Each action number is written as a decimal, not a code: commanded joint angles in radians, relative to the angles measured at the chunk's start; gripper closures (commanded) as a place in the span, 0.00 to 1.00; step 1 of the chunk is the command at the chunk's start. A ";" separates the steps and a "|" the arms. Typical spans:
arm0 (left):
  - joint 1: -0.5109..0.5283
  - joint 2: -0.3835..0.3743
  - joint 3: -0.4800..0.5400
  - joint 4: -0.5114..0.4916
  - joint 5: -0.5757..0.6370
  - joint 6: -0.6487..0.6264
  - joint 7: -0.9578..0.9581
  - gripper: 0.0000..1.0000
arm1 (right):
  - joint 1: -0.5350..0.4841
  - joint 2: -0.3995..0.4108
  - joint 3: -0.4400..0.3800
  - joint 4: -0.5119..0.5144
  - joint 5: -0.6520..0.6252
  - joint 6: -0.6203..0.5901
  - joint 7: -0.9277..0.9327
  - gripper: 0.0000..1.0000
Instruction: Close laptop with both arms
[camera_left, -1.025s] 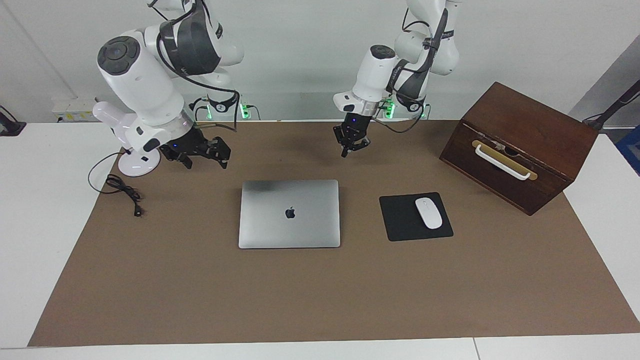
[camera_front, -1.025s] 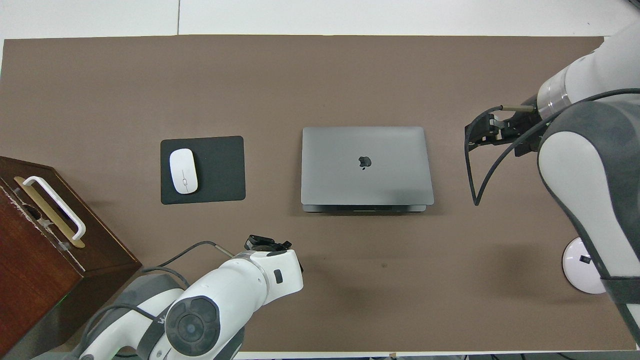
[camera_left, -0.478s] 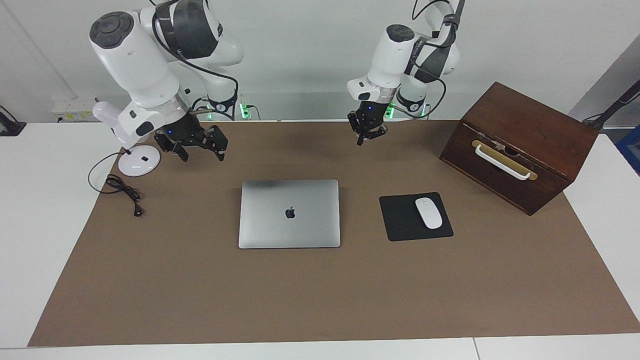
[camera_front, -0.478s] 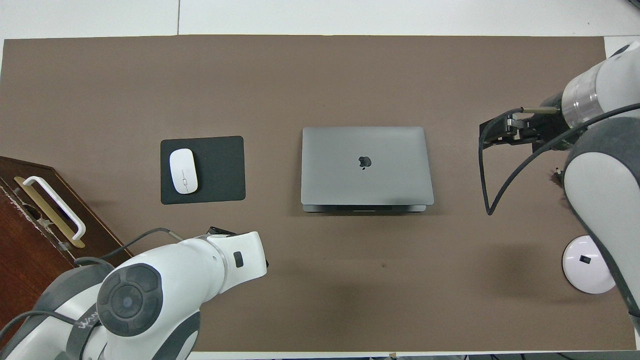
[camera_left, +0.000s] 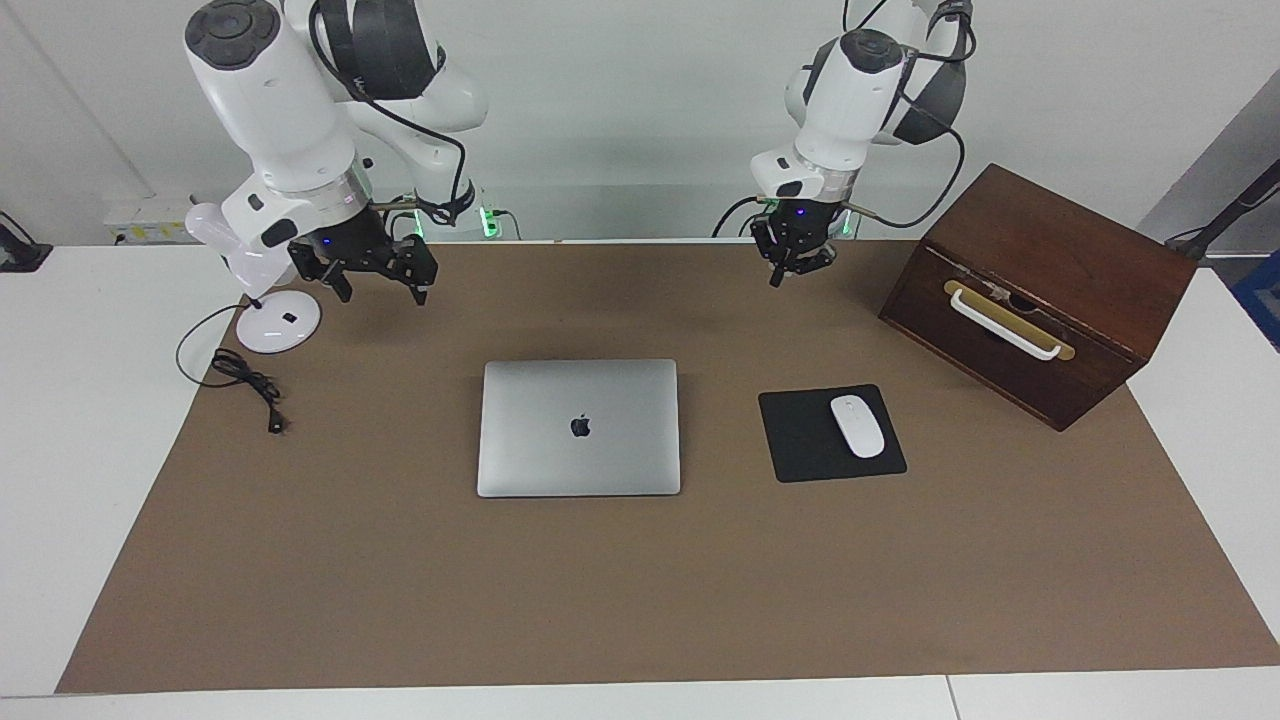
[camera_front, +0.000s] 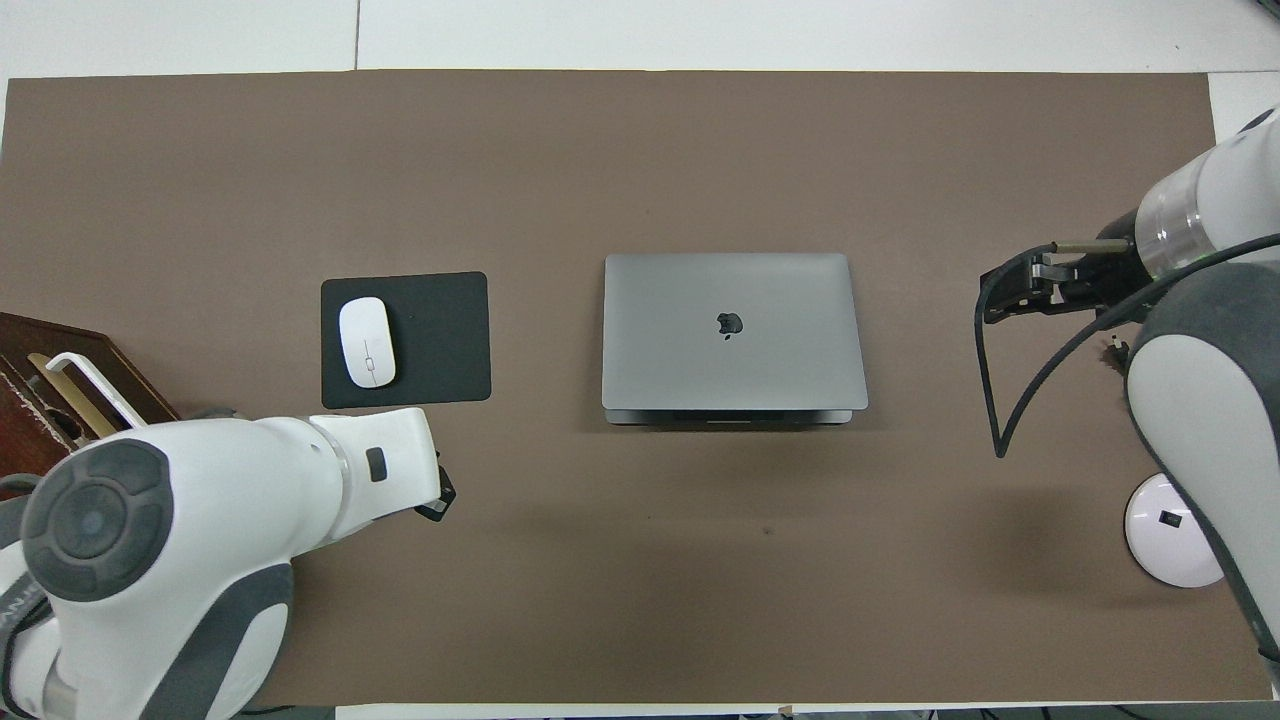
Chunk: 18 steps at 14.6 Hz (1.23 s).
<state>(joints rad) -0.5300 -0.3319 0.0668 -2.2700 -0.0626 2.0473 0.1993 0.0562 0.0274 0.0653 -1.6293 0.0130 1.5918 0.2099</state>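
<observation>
At mid-table on the brown mat (camera_left: 400, 600) the laptop (camera_left: 579, 428) lies flat with its lid fully down, dark logo up, nothing touching it. Both arms are raised off it, up at the robots' end of the mat. The left gripper (camera_left: 788, 266) hangs in the air over bare mat, toward the wooden box (camera_left: 1040, 290); its fingertips look drawn together with nothing between them, but whether they fully meet cannot be told. In the overhead view the left arm's white forearm hides most of that gripper; only a black corner (camera_front: 440, 497) shows under it, nearer the robots than the mouse pad. The right gripper (camera_left: 372, 280) hangs over the mat's edge toward the right arm's end, next to the white round lamp base (camera_left: 278, 325); its fingers (camera_left: 421, 280) are spread wide and hold nothing. The overhead view shows it side-on (camera_front: 1010, 297), well apart from the laptop's short edge. The black mouse pad (camera_left: 800, 440) sits beside the laptop toward the left arm's end, with the white mouse (camera_left: 857, 426) on it. The wooden box with the white handle (camera_left: 1003, 325) stands at the left arm's end, set at an angle. A black cable (camera_left: 245, 385) trails from the lamp base onto the mat.
</observation>
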 joint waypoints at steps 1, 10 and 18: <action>0.067 -0.007 -0.009 0.047 0.012 -0.068 0.045 0.63 | -0.012 -0.029 0.007 -0.035 -0.019 0.013 0.003 0.00; 0.183 -0.002 -0.007 0.107 0.012 -0.119 0.069 0.00 | -0.059 -0.021 0.011 -0.032 -0.019 0.020 -0.003 0.00; 0.298 0.005 -0.006 0.151 0.012 -0.153 0.065 0.00 | -0.061 0.011 -0.031 0.012 0.007 0.054 -0.004 0.00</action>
<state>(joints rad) -0.2669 -0.3318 0.0688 -2.1516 -0.0620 1.9284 0.2569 0.0073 0.0266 0.0508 -1.6346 0.0128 1.6438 0.2099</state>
